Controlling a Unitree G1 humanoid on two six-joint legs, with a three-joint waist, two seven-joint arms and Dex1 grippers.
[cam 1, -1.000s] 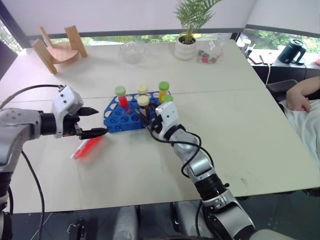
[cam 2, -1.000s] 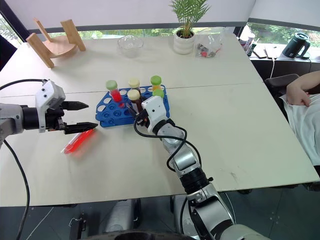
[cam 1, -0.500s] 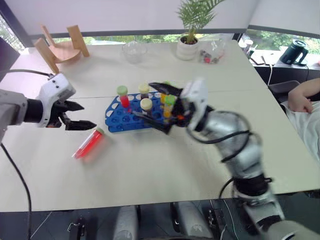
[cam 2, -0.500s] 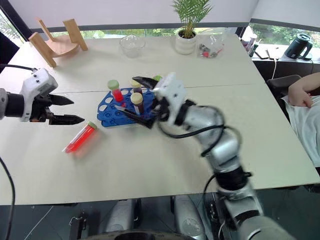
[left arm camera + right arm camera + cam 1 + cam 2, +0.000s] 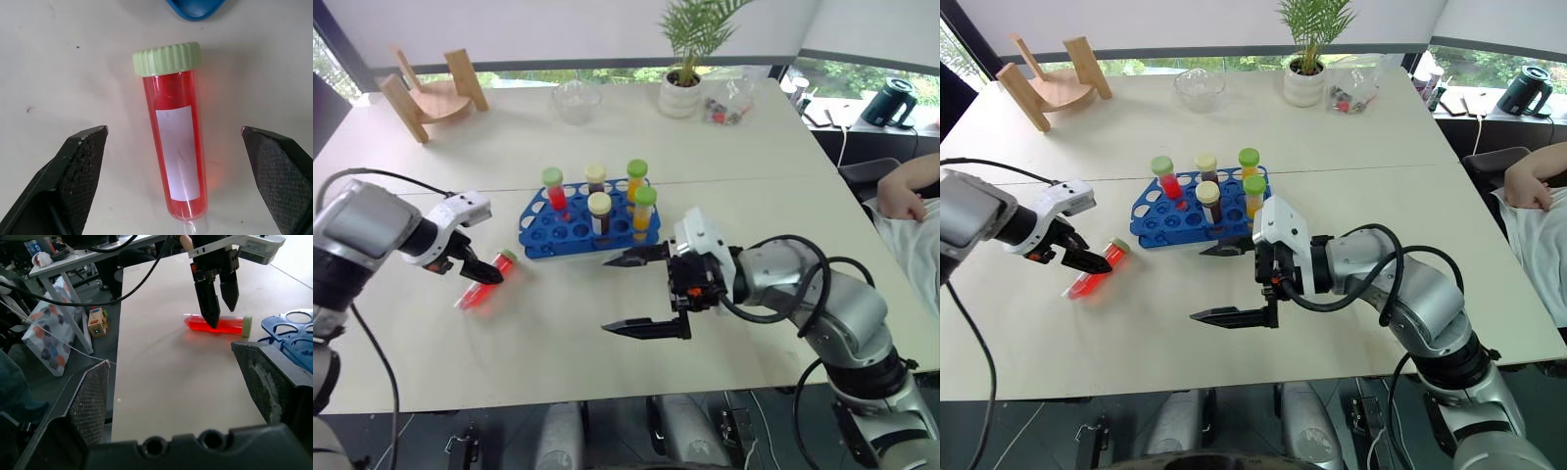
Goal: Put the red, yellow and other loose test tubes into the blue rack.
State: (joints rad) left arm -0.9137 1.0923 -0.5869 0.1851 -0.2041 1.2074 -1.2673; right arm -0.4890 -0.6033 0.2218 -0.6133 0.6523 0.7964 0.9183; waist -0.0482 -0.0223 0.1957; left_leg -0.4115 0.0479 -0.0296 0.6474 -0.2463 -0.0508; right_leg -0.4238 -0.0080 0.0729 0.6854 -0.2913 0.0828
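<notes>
So, most of the job looks done already: the blue rack sits a bit left of centre in the head views with five capped tubes standing in it, one red with a green cap, two with cream caps, and two orange-yellow ones with green caps on its right end. What's left, as far as I can see, is one red test tube lying flat on the table at the left of the frame, just off the rack's near left corner, green cap pointing toward the rack. The left gripper hangs right over it, pointing down, fingers spread wide on either side of the tube and not touching it from what the wrist view shows. The right gripper is in the lower middle of the frame, near the rack's front edge, fingers wide apart and holding nothing. I'd guess one pick and one drop into a free hole finishes it.
</notes>
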